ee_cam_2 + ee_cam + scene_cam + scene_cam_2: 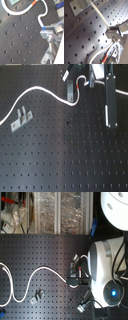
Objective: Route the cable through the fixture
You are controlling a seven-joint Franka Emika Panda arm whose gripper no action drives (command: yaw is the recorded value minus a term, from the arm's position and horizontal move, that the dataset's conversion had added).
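The gripper (44,30) looks clamped on the cable (37,90) close to its red-banded end – in the second wrist view the white cord runs right into the fingertips, w/ a bit of blue showing at the pinch point. From there the cable sags into a loop, then snakes away across the black perforated board (65,154) and passes beside the fixture (21,119), the small metal bracket. It isn't threaded through it yet, afaict.

What could go wrong: the held end is well apart from the fixture, so there's a long drag ahead. The slack loop could kink on the way. If the cord slips in the jaws – the grip looks thin – the end flops and misses the slot. Pulling too hard might sweep the free part off the board, too.
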